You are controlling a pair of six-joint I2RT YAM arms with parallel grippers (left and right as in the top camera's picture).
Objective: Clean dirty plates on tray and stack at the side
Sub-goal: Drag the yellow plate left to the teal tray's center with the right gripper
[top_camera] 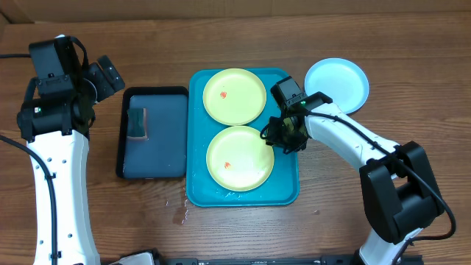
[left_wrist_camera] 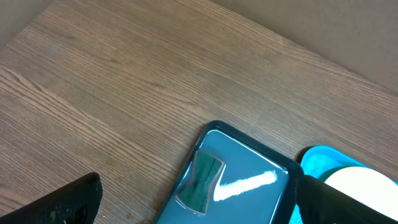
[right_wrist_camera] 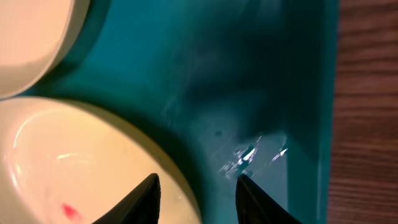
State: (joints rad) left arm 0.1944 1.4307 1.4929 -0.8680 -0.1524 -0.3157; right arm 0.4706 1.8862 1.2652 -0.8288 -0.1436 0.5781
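The large bright teal rectangular plastic tray [top_camera: 288, 177] sits mid-bench [top_camera: 331, 228]. On it lie two pale yellow-green round plastic plates, the far yellow-green plate [top_camera: 234, 96] and the near yellow-green plate [top_camera: 240, 158], each with a small red-orange smear. The light blue round plastic plate [top_camera: 336, 85] rests off the tray, on the bench just beside its far right corner. The right jaws hang over the tray's right side, partly spread (nothing pinched), straddling the near plate's rim. The left jaws, spread wide, hover far left near the smaller dark navy-black tray [left_wrist_camera: 249, 180], which holds a green sponge [left_wrist_camera: 202, 180].
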